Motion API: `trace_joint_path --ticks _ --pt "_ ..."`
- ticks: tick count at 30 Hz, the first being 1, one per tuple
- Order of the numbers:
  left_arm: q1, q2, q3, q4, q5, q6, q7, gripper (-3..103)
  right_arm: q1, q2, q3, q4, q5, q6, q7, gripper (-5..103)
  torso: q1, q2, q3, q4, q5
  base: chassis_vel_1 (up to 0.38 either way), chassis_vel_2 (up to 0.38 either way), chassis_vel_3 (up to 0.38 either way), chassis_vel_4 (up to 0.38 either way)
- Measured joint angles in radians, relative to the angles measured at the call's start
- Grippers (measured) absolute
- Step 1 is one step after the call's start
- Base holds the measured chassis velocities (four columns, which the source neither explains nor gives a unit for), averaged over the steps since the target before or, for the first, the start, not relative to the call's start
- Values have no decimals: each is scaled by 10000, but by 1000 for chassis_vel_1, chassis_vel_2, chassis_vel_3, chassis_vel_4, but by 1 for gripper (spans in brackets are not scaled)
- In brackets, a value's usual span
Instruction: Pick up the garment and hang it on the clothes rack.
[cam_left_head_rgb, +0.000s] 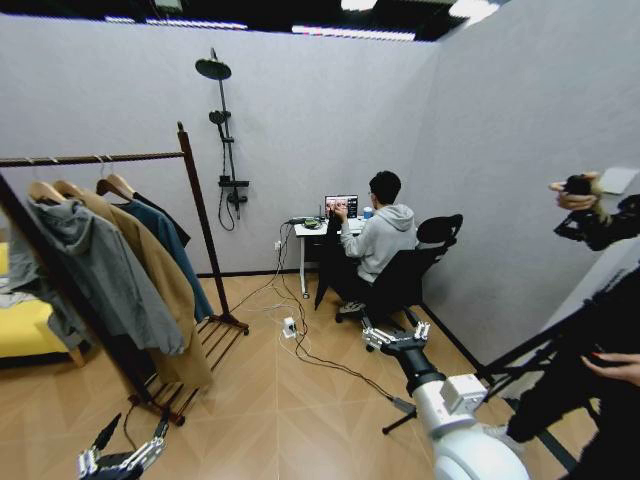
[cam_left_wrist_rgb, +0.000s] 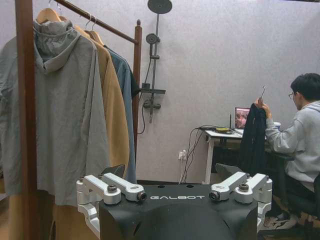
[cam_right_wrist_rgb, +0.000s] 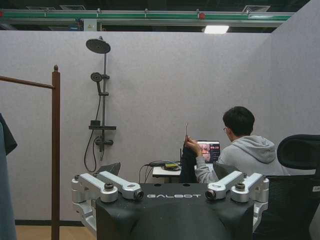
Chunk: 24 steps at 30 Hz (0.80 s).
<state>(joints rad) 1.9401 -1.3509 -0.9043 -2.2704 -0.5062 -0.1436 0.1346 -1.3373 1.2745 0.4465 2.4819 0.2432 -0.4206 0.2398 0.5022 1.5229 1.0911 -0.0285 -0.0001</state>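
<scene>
The garment (cam_left_wrist_rgb: 252, 135) is a dark cloth on a hanger, held up by the hand of a person seated at the white desk (cam_left_head_rgb: 312, 231) by the far wall; it also shows as the garment (cam_left_head_rgb: 327, 270) and the garment (cam_right_wrist_rgb: 187, 167). The clothes rack (cam_left_head_rgb: 201, 225) stands at the left with a grey hoodie, a tan coat and a blue shirt on its rail; its post (cam_left_wrist_rgb: 137, 75) and post (cam_right_wrist_rgb: 55, 150) show too. My left gripper (cam_left_head_rgb: 122, 458) (cam_left_wrist_rgb: 175, 192) is open and low, beside the rack's base. My right gripper (cam_left_head_rgb: 396, 336) (cam_right_wrist_rgb: 172, 192) is open, held out toward the seated person.
A black shower-head stand (cam_left_head_rgb: 222, 130) is fixed to the back wall. Cables and a power strip (cam_left_head_rgb: 289, 327) lie on the wooden floor. A black office chair (cam_left_head_rgb: 415, 265) holds the seated person. A yellow sofa (cam_left_head_rgb: 22, 325) is behind the rack; black tripod legs (cam_left_head_rgb: 535, 358) stand at the right.
</scene>
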Motion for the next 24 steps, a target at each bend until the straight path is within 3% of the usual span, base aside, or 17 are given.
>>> trace_joint_path --ticks 14,24 --pt "0 -1 0 0 0 0 4 100 40 9 -71 -104 6 84 -1 100 -5 4 -1 -2 3 264 -265 -261 257" --pt "1 0 0 0 0 0 3 100 285 -122 -94 -404 300 325 -252 100 6 -2 3 -2 1 65 -56 -67 69"
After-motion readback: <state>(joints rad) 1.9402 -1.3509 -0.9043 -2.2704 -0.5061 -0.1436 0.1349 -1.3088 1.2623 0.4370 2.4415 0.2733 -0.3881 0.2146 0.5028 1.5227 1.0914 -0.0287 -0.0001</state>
